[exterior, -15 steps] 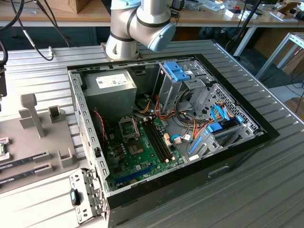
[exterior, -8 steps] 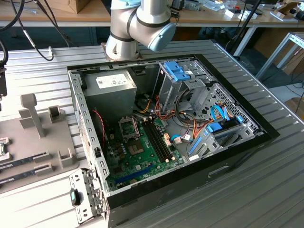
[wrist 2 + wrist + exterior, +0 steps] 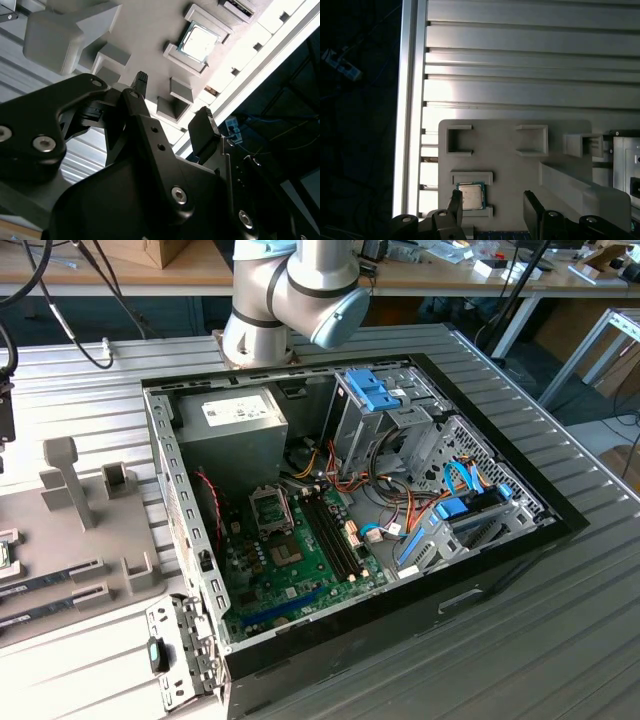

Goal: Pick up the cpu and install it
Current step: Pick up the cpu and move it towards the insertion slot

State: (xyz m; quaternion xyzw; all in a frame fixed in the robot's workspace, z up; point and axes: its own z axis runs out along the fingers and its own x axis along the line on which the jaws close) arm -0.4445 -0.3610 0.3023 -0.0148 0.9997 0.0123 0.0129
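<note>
Ribbed metal table carries a grey holder where the cpu sits unpicked; the gripper hovers by it, jaws wide and empty; pickup and installing both remain

Grey arm w/ blue cap; blk jaws, screws.

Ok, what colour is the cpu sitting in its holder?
The cpu is silvery on top with a thin green rim, clearest in the first wrist view.
</note>
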